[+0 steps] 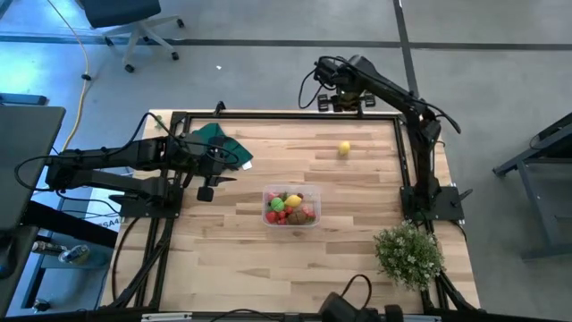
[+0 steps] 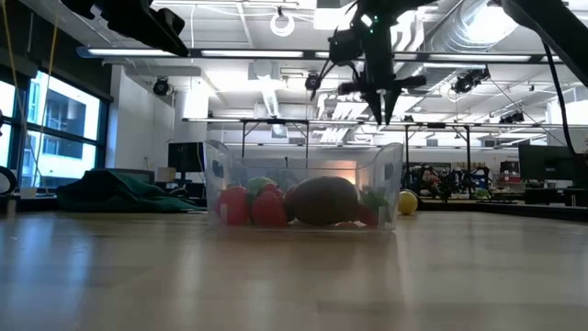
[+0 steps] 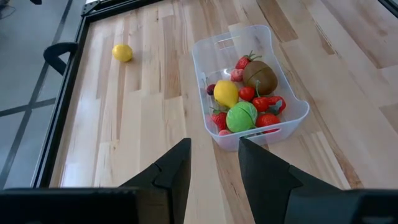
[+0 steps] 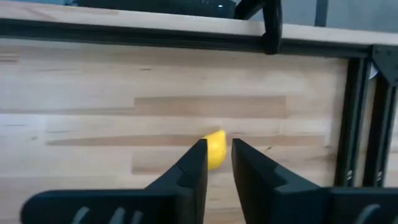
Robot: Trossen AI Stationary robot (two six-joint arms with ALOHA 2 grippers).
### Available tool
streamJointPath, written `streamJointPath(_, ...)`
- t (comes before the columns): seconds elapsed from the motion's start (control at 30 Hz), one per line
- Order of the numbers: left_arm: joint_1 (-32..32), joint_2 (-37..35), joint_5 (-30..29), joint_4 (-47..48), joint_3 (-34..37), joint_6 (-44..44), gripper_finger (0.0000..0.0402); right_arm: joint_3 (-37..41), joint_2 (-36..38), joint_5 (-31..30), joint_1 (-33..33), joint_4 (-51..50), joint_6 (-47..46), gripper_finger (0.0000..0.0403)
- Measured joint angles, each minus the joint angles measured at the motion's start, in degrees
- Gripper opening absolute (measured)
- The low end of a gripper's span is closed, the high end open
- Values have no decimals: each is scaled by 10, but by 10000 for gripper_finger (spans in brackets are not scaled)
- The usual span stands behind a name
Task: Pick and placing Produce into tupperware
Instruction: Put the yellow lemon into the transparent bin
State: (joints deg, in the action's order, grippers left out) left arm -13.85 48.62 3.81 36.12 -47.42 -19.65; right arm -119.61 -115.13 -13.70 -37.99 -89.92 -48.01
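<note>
My right gripper (image 4: 217, 163) hung above the yellow lemon (image 4: 215, 149), fingers slightly parted, nothing grasped; the lemon lay on the table (image 4: 93, 93) beyond their tips.

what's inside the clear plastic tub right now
The tub holds a brown kiwi, a yellow piece, a green ball and red pieces. Anything under that pile is hidden.

Bright, even light falls on my pale wooden slatted table (image 1: 268, 259) from overhead ceiling strip lamps (image 2: 276, 55), which glare white in the low view. Shadows stay soft and short. In that low view the near boards blur. My own dark fingers (image 3: 174, 174) look soft-edged up close, in both wrist views.
</note>
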Motion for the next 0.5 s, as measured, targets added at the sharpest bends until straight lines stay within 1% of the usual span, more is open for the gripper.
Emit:
streamJointPath(0.23, 0, 0, 0, 0, 0, 0, 122, 5, 12, 27, 29, -1, -52, 98)
streamJointPath(0.3, 0, 0, 0, 0, 0, 0, 122, 5, 14, 40, 37, -1, -72, 104)
streamJointPath(0.4, 0, 0, 0, 0, 0, 0, 122, 5, 15, 74, 47, -1, -102, 112)
streamJointPath(0.5, 0, 0, 0, 0, 0, 0, 122, 5, 15, 77, 55, -1, -127, 118)
